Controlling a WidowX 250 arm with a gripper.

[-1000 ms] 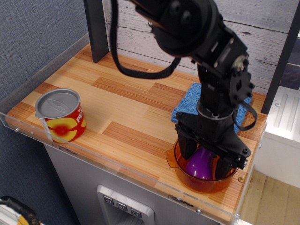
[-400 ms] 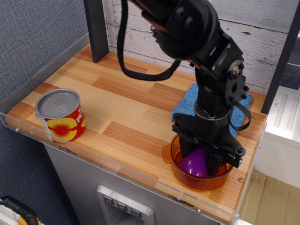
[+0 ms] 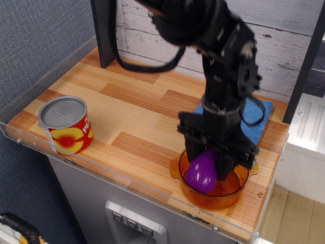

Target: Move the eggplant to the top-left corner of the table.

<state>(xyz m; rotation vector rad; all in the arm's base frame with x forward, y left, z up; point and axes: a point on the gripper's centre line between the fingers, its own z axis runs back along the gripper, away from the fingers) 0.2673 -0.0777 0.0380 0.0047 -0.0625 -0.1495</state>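
The purple eggplant [image 3: 202,171] is held between the black fingers of my gripper [image 3: 207,168], still down inside the orange translucent bowl [image 3: 213,190] at the front right of the wooden table [image 3: 127,122]. Its green stem cap is hidden by the gripper. The gripper points downward and is shut on the eggplant. The table's top-left corner lies far away at the back left, beside a dark post.
A red can [image 3: 66,125] with a silver lid stands at the front left near the acrylic rim. A blue folded cloth [image 3: 254,119] lies behind the arm at the right. A dark vertical post [image 3: 104,33] stands at the back left corner.
The gripper has closed on the eggplant in the orange bowl and shifted slightly left; the bowl has also slid a little.
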